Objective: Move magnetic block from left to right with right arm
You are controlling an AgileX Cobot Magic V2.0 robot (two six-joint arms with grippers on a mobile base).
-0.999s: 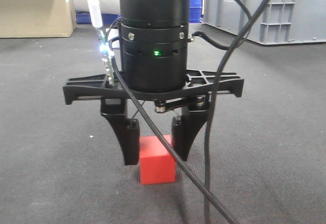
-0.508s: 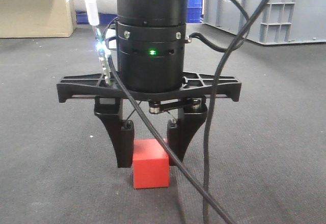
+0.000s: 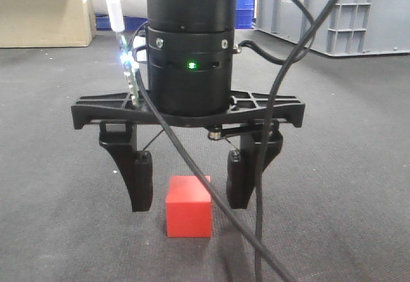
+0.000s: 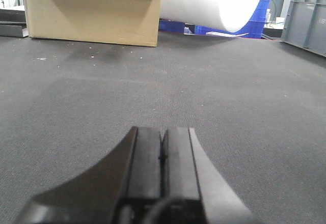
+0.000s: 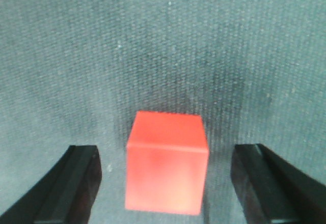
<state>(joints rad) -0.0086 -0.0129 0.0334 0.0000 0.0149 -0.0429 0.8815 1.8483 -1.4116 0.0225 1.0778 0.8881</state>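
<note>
Magnetic block [image 3: 189, 206] sits between right hand [image 3: 189, 192] fingers, untouched; cable crosses it.

Magnetic block [image 3: 188, 207]: smooth matt red faces. Floor [image 3: 346, 166]: rough, matt grey carpet-like weave. Right gripper [image 3: 190, 189]: matt black plastic fingers; arm housing semi-gloss black.

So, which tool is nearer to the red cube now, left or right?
Right. The right tool is open astride the red cube, fingers clear of both sides. The left tool is shut over bare carpet, no cube in its view.
</note>
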